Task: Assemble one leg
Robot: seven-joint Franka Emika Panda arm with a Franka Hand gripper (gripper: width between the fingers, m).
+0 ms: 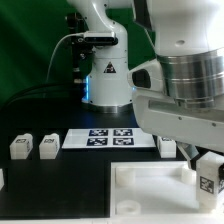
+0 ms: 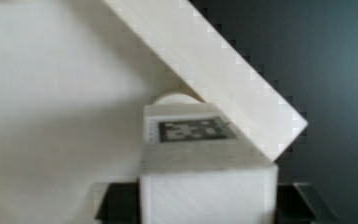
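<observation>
While the tool (image 2: 202, 200) pinches the leg (image 2: 195, 130) at the tabletop's (image 1: 150, 190) edge, a spare leg (image 1: 167, 146) stands on the dark surface (image 1: 60, 180) beside the marker board (image 1: 112, 138)

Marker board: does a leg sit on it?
No: the marker board lies bare of parts, and a leg stands just past its end.

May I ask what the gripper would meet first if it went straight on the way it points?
Probably the tabletop: the leg in the gripper points at its edge and would touch first, though depth is unclear.
</observation>
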